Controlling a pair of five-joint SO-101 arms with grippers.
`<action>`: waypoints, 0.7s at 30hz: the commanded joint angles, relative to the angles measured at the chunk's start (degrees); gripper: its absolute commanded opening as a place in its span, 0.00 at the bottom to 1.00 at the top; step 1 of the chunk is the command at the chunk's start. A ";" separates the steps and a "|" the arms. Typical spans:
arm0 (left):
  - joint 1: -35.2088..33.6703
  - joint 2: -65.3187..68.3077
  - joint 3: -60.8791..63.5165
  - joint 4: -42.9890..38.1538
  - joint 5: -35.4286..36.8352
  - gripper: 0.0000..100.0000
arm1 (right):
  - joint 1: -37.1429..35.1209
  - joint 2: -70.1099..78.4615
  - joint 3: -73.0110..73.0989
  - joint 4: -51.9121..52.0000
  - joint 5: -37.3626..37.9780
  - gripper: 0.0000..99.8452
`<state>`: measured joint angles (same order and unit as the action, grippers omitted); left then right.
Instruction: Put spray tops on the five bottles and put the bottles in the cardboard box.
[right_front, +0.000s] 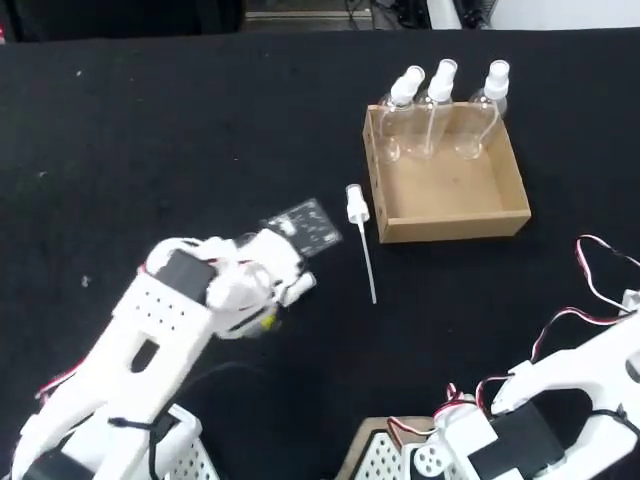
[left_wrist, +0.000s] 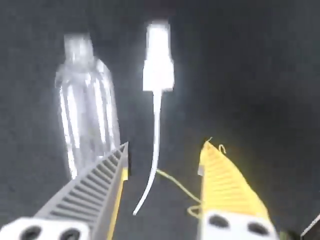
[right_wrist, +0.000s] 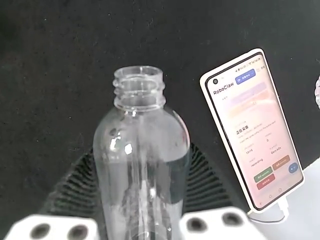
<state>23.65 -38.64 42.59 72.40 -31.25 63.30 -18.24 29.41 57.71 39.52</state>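
One spray top (left_wrist: 158, 60) ahead of part-open left gripper (left_wrist: 166, 146) | right gripper (right_wrist: 142, 167) clamps bottle (right_wrist: 139, 115)

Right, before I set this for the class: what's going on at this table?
Two robot arms are fitting spray tops to bottles and boxing them. Three capped bottles are already in the cardboard box, at its far wall. The right gripper holds an open-necked bottle between its fingers, beside a phone. The left gripper hangs open above the black table, over a loose spray top and another topless bottle lying beside it.
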 joint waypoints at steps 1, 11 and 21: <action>4.35 8.18 -5.76 -4.57 4.22 0.22 | 0.35 -0.13 -2.07 -0.79 0.70 0.01; 4.70 38.07 -27.56 -4.57 6.15 0.22 | 0.79 -0.13 -2.07 -1.23 0.79 0.01; 4.00 49.67 -31.08 -4.66 0.70 0.22 | 0.62 -0.13 -2.07 -1.23 0.79 0.01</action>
<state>27.34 10.24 14.81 68.44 -29.58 63.30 -18.24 29.41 57.71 39.52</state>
